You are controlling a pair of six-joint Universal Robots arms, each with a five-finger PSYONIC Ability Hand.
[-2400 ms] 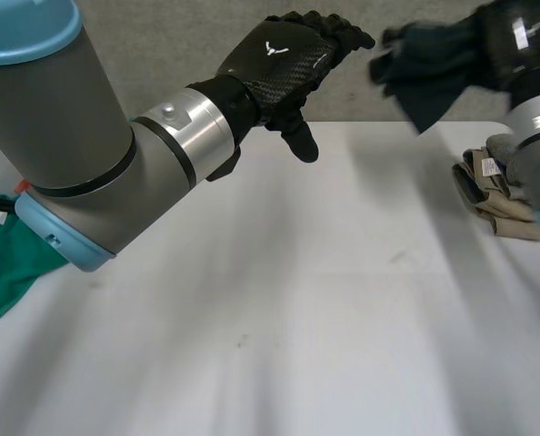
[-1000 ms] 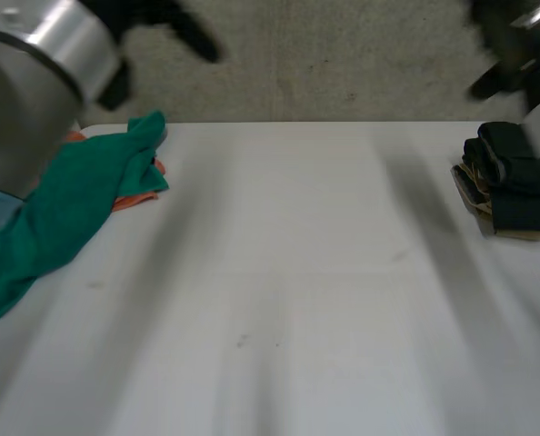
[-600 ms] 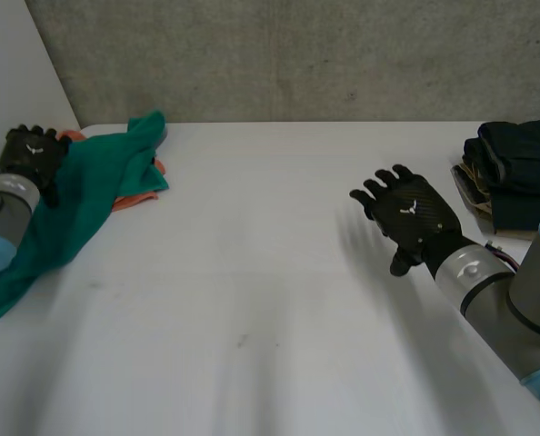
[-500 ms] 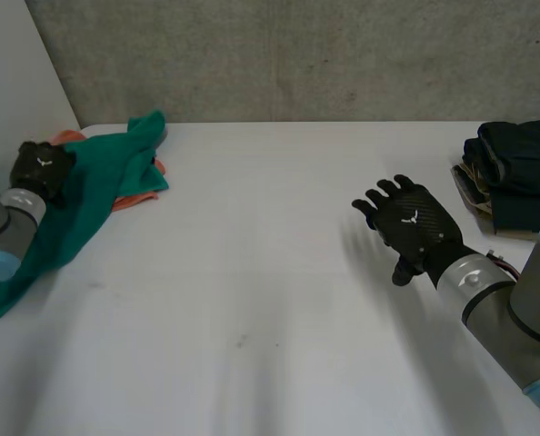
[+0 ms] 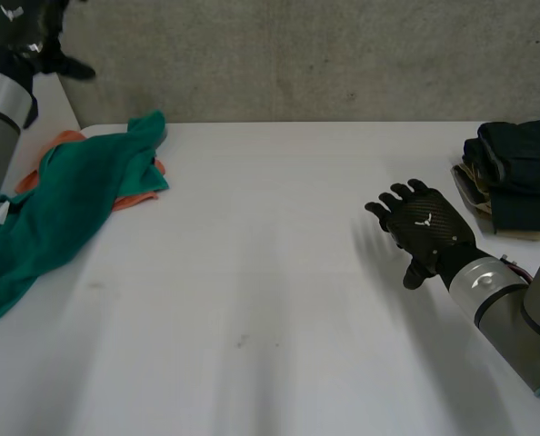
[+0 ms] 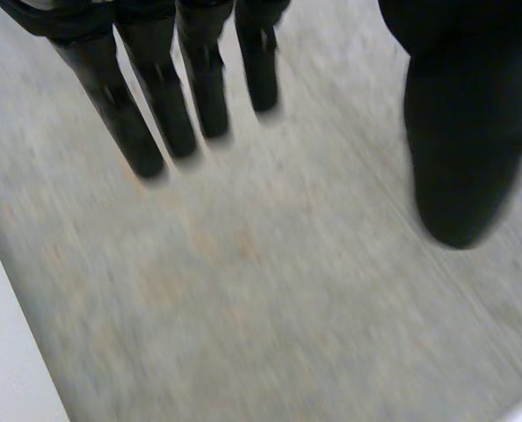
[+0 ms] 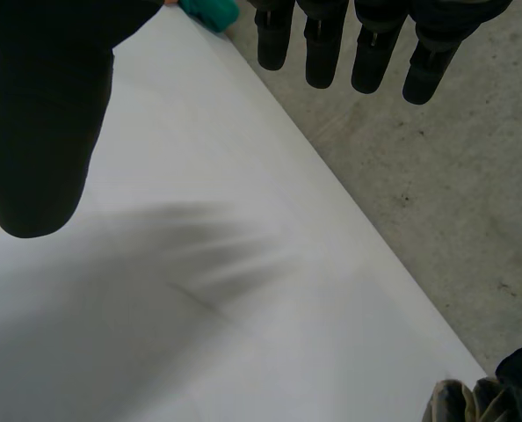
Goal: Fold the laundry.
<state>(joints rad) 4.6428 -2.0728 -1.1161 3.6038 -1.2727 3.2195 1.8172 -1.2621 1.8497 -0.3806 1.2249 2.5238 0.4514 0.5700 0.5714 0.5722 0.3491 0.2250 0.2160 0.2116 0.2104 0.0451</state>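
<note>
Between garments: left robot hand (image 5: 17, 25) and right robot hand (image 5: 426, 229) both spread, empty; crumpled green cloth (image 5: 65, 211) at left edge of tabletop (image 5: 252, 300) probably needed grasping next.

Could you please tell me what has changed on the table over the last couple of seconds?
The left hand has lifted off the green cloth, open and empty, up in front of the wall. The right hand, open, let go of the dark cloth, which now lies on the folded stack, and slid slightly back over the table. The green cloth and the orange cloth stayed put.
</note>
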